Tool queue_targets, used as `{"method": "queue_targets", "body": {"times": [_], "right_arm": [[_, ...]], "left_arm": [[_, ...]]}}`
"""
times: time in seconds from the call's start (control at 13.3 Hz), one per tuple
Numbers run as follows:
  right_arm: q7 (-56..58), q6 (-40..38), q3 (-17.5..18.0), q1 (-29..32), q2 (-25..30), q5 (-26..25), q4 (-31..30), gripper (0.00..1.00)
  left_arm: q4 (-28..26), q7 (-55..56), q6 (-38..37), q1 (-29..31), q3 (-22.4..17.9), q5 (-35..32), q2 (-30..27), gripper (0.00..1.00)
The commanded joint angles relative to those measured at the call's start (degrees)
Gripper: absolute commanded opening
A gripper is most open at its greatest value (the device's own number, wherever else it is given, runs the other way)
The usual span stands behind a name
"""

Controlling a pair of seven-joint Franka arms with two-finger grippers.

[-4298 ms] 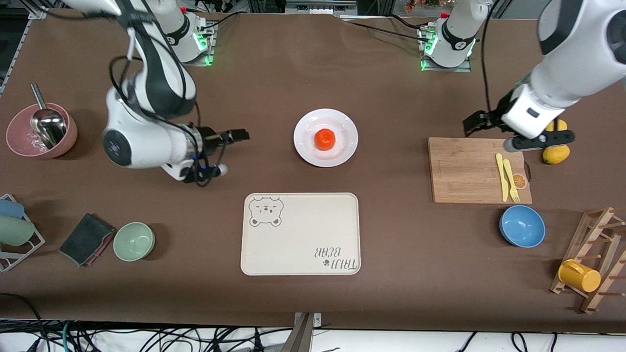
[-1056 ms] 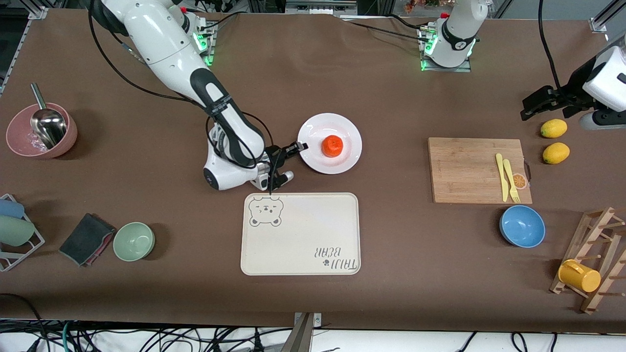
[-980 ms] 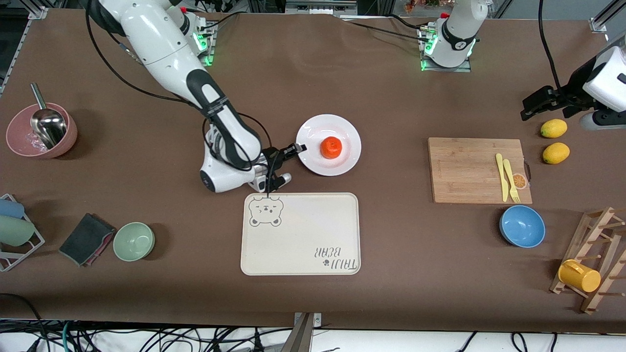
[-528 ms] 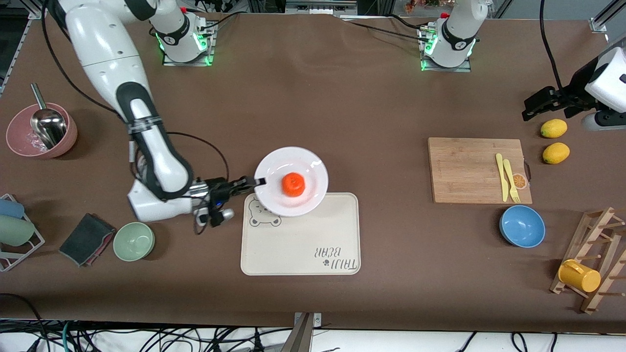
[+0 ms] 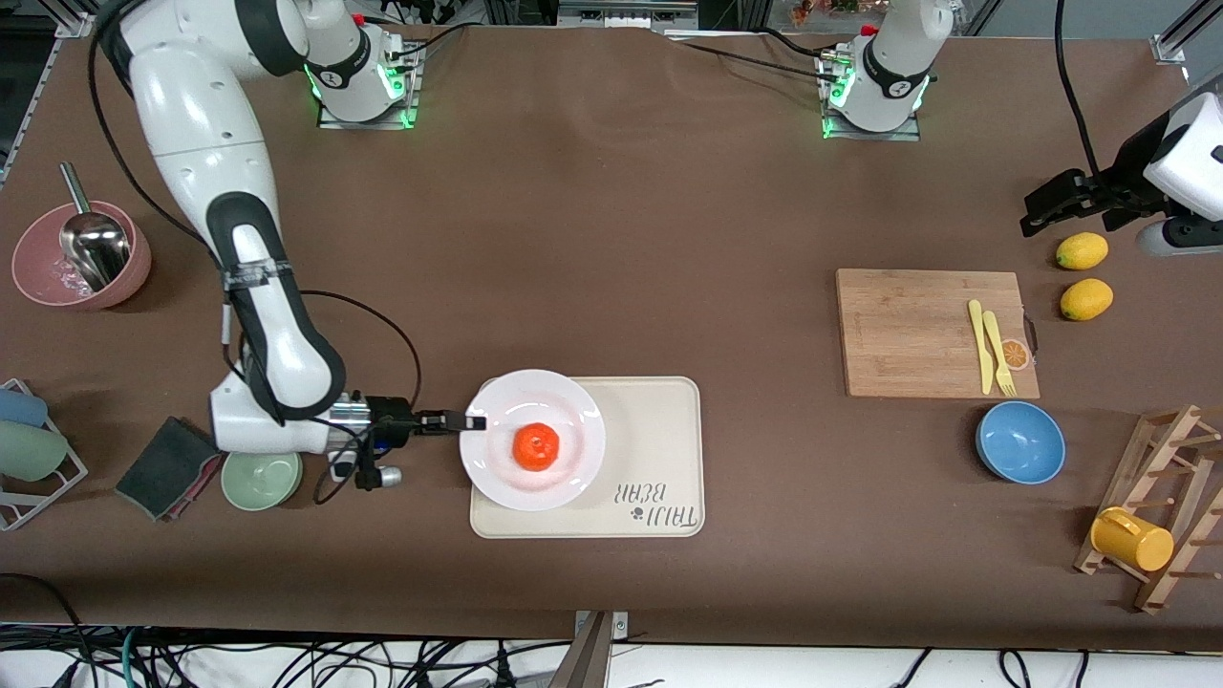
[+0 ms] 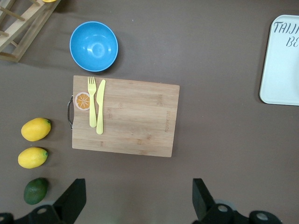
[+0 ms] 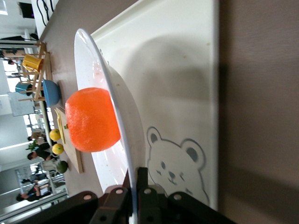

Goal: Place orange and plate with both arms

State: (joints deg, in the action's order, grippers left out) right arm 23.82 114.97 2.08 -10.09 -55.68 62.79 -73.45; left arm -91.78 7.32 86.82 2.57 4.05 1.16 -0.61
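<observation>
Plate (image 5: 564, 468) sits over the tray (image 5: 659, 449), orange (image 5: 536, 446) loose at its centre. Right gripper (image 5: 470, 421) pinches the rim edge-on. Glossy, stiff, breakable; fruit likely rolls if tilted. Left gripper (image 5: 1070, 199), spread, waits above the lemons (image 5: 1082, 251).

A brown cloth-covered tabletop (image 5: 611, 220) fills the scene, evenly lit from above. Tangled cables (image 5: 287, 664) lie on the pale floor along its nearer edge; metal framing (image 5: 626, 11) stands along the edge by the arm bases.
</observation>
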Motion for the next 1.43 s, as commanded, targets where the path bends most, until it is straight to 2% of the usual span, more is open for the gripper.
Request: {"method": "queue_targets", "body": {"times": [0.0,0.53,0.68,0.75,0.83,1.06,1.36], "right_arm": [[-1.6,0.3,0.1,-2.2,-2.7,5.3,3.4,0.0],[-0.3,0.6,0.1,-3.4,-4.7,6.1,3.2,0.0],[-0.2,0.7,0.1,-4.3,-4.8,6.1,3.3,0.05],[-0.2,0.7,0.0,-4.4,-4.8,6.1,3.3,0.45],[-0.3,0.4,0.0,-4.3,-4.5,6.1,3.3,0.99],[-0.5,0.4,-0.5,-5.0,-3.8,2.8,3.3,1.0],[-1.7,0.4,-0.6,-5.3,0.7,-12.1,3.4,1.0]], "left_arm": [[1.9,-1.2,-1.3,0.3,0.5,-1.2,0.7,1.0],[1.8,-1.1,-1.3,0.3,0.5,-1.2,0.7,1.0],[1.8,-1.1,-1.3,0.3,0.5,-1.2,0.7,1.0],[1.8,-1.1,-1.3,0.3,0.5,-1.2,0.7,1.0],[1.8,-1.1,-1.3,0.3,0.5,-1.2,0.7,1.0],[1.8,-1.1,-1.3,0.3,0.5,-1.2,0.7,1.0],[1.9,-1.1,-1.3,0.3,0.4,-1.2,0.7,1.0]]}}
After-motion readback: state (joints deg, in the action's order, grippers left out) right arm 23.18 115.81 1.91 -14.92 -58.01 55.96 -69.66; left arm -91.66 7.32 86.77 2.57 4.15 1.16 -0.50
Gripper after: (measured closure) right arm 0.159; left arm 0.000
